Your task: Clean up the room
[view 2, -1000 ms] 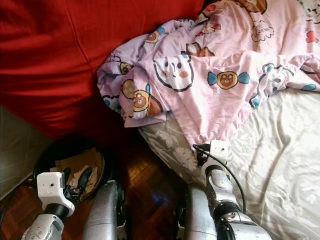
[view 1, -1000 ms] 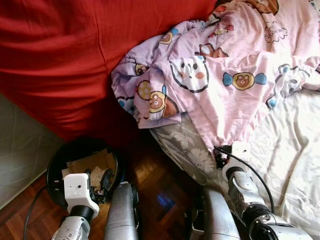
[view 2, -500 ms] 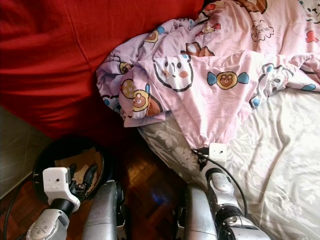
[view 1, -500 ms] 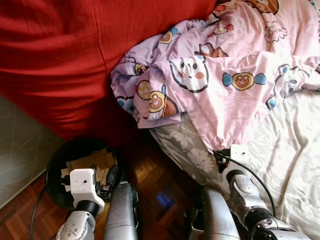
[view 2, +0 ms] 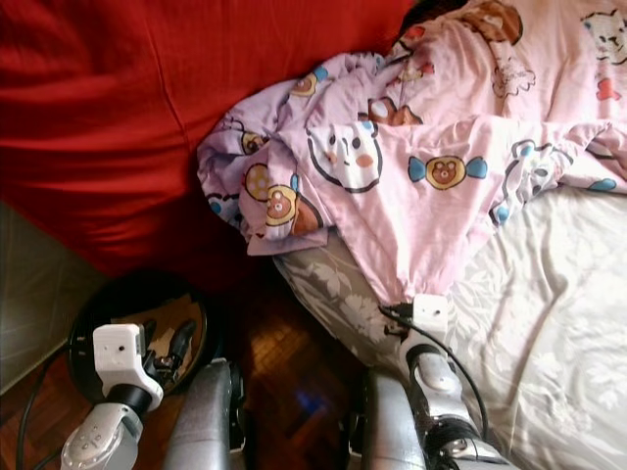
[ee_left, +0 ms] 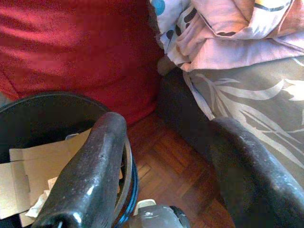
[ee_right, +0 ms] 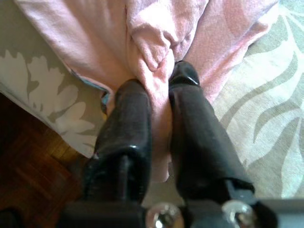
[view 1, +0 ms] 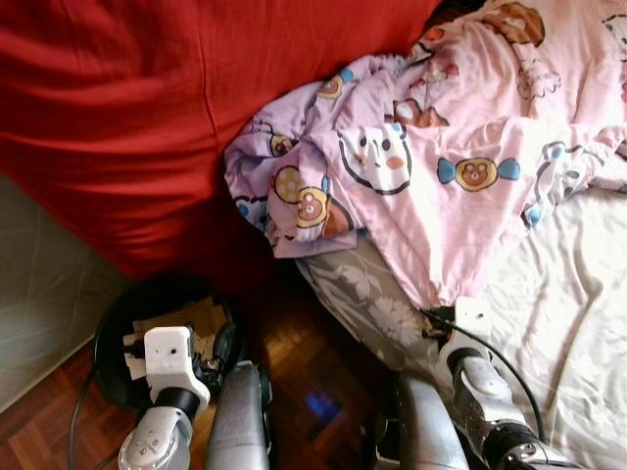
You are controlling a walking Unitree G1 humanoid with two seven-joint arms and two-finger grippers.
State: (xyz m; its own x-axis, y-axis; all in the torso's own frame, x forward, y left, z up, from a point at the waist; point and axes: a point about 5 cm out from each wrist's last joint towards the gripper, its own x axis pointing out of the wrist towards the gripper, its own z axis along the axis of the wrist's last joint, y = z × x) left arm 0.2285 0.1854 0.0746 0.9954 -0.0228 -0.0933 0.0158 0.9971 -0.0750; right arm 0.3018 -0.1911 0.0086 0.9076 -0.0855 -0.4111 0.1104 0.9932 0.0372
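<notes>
A pink blanket [view 1: 460,166] printed with cartoon bears lies crumpled on the bed, one corner hanging down toward the bed's near edge. My right gripper [ee_right: 159,102] is shut on that corner, with pink cloth pinched between its black fingers [ee_right: 126,133]. Its wrist [view 1: 470,328] sits at the bed's edge. My left gripper [ee_left: 166,156] is open, held low beside a black bin [view 1: 122,328] that contains cardboard and crumpled paper [ee_left: 28,180]. Its fingers hold nothing.
A big red cushion or beanbag [view 1: 147,108] stands at the back left, against the bed. The bed has a grey floral sheet [view 1: 367,294] and a white cover [view 1: 568,294]. Dark parquet floor [view 1: 313,372] lies between bin and bed. A pale wall stands at the left.
The view has shifted slightly. My left wrist has dropped lower over the bin. The right gripper stays shut on the blanket corner.
</notes>
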